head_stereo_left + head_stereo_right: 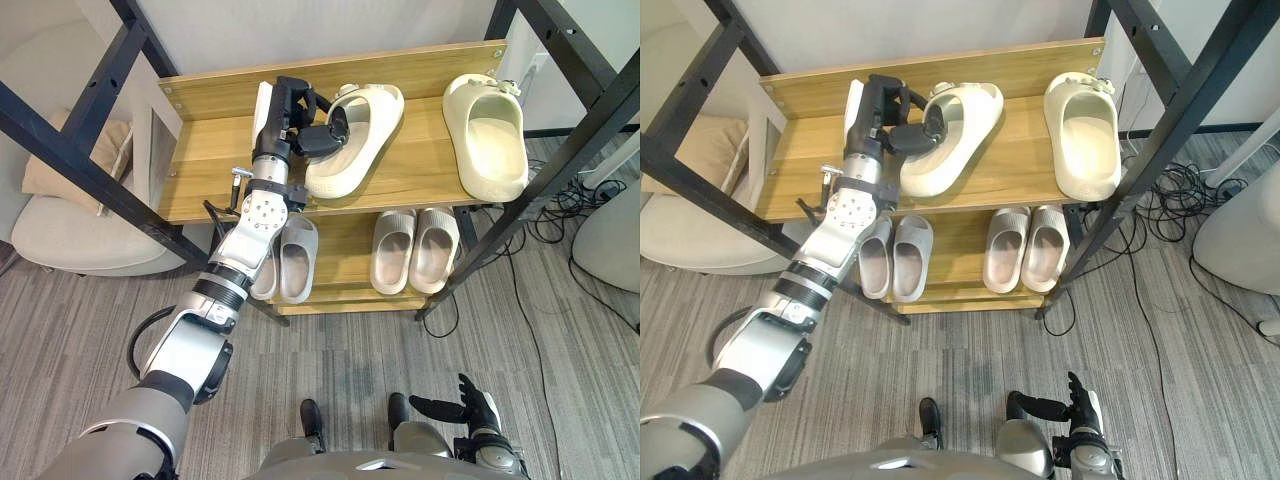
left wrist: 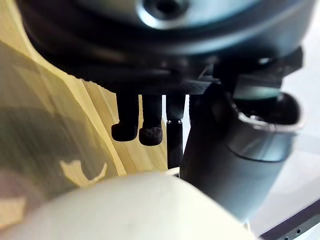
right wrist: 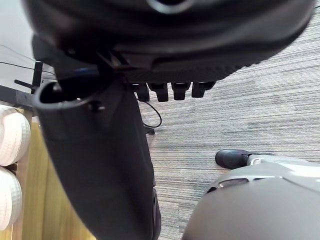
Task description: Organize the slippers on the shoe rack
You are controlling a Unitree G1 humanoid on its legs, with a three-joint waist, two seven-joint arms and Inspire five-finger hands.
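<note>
The shoe rack [image 1: 205, 150] stood before the robot, two wooden shelves in a black metal frame on a grey carpeted floor [image 1: 90, 320]. On the upper shelf lay two cream slippers, well apart. The left cream slipper [image 1: 365, 145] lay at a slant, one end near the shelf's front edge and the other pointing toward the back and the robot's right. The left hand [image 1: 298, 120] reached in over the shelf and was closed on this slipper's near side wall: its thumb [image 1: 336, 124] dipped into the foot opening while the rest of the hand lay against the outside. In the left wrist view the fingers [image 2: 150, 134] hung curled beside the thumb, with the slipper's pale surface just under them. The right cream slipper [image 1: 492, 140] lay straight near the shelf's right end, its strap toward the back and its heel toward the front edge, untouched. On the lower shelf a grey pair [image 1: 297, 262] sat side by side at the left, partly behind the left forearm, and a beige pair [image 1: 415, 250] sat side by side at the right. The right hand [image 1: 462, 408] hung low over the carpet, far from the rack, its fingers spread loosely and holding nothing. A pale cushioned seat [image 1: 60, 235] stood to the left of the rack, and a tangle of cables [image 1: 570, 200] lay on the floor to its right.
</note>
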